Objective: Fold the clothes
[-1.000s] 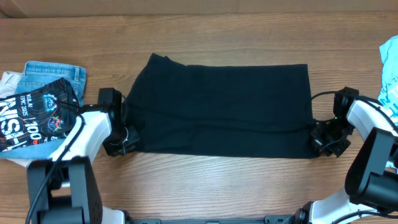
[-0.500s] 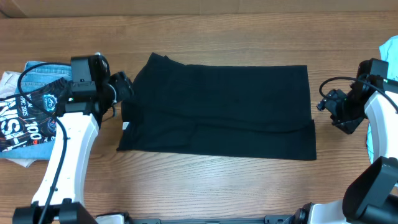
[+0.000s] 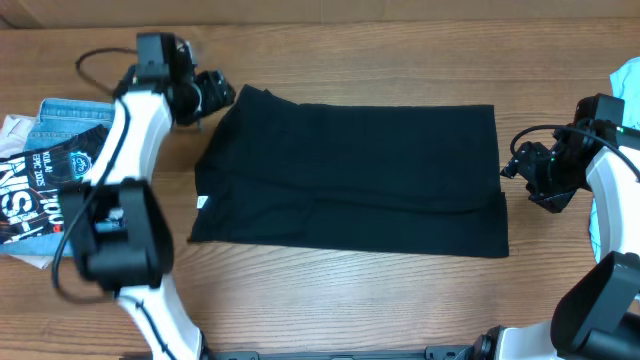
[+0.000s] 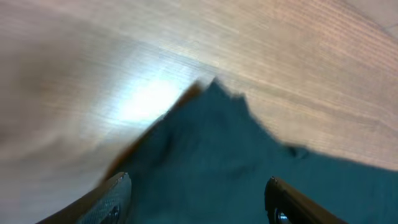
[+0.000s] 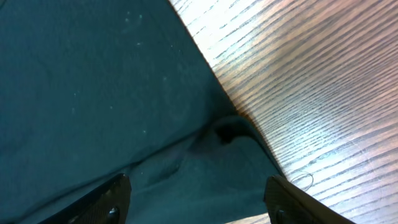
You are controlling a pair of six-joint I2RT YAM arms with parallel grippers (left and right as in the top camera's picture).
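Lying flat in the middle of the desk [image 3: 400, 60], the black garment [image 3: 360, 175] is spread as a wide rectangle. A faint layer line runs across its near half, so it looks to be partly folded.

The left claw [image 3: 218, 92] hovers at the garment's far-left corner [image 4: 214, 84], its two fingers spread and nothing between them. The left wrist view is blurred, so whether a fingertip brushes the cloth is hard to say. The right claw [image 3: 515, 170] sits just beside the right edge, also released and empty. Under it is a small tuck [image 5: 227, 130], where one layer appears to end and the lower one juts out.

The step in hand looks like taking hold on both sides for the next fold. To do it well:
- The left claw should come down over the pointed corner and pinch every layer there, not just the top one.
- The right claw should bite far enough in from the edge to catch both layers at the tuck, or the lower one may stay behind.
- Both sides should lift and travel evenly so the edges meet square.

Jeans [image 3: 85, 115] and a printed shirt [image 3: 50, 185] are stacked to the left, and a pale blue cloth [image 3: 628, 100] lies at the right rim. All are well clear of the fold.
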